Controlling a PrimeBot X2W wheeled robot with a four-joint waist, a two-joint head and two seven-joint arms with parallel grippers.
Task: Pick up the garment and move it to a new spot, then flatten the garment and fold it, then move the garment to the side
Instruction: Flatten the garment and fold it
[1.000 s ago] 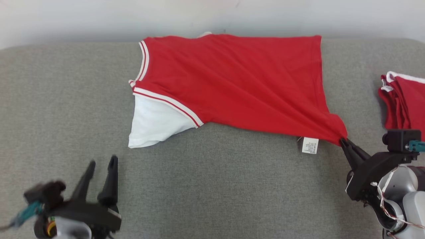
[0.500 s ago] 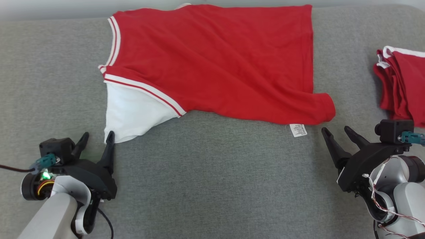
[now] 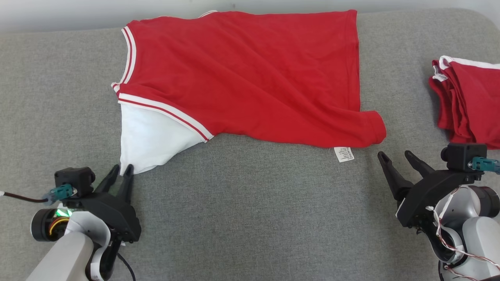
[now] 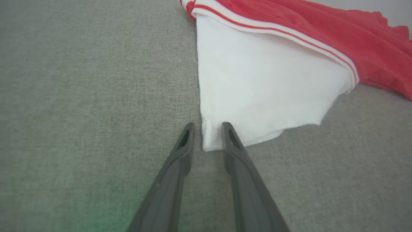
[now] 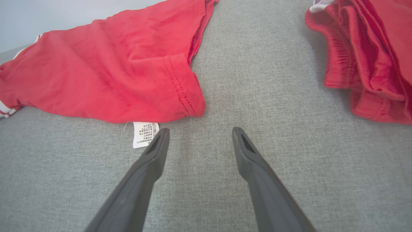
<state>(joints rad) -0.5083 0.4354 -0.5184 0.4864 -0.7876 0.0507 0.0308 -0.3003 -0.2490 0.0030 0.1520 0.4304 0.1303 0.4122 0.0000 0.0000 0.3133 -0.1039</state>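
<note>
**Barely short of the sleeve corner, with the right fingers wide apart**

Underneath everything lies a grey upholstered surface [image 3: 242, 218]. The red garment [image 3: 242, 74] is spread across its far half, body wrinkled, and its top edge reaches the pale wall. At the right is a stack of folded red clothes [image 3: 468, 105], well apart from the garment and cut off by the edge of the head view.

The garment's white sleeve [image 3: 150, 140] hangs out toward the robot at the left. The left gripper [image 3: 122, 168] is at the sleeve's lowest corner. From the head its fingers look almost together. The left wrist view shows a narrow gap, with the corner lying between the tips and grey showing beside one finger, so nothing is pinched.

The right gripper [image 3: 394, 154] rests over bare grey with its fingers spread wide, near the rolled red hem corner [image 5: 186, 96]. The right wrist view shows the hem's stitching. A white care label [image 3: 343, 154] pokes out from under that hem, and its print is too small to read.
</note>
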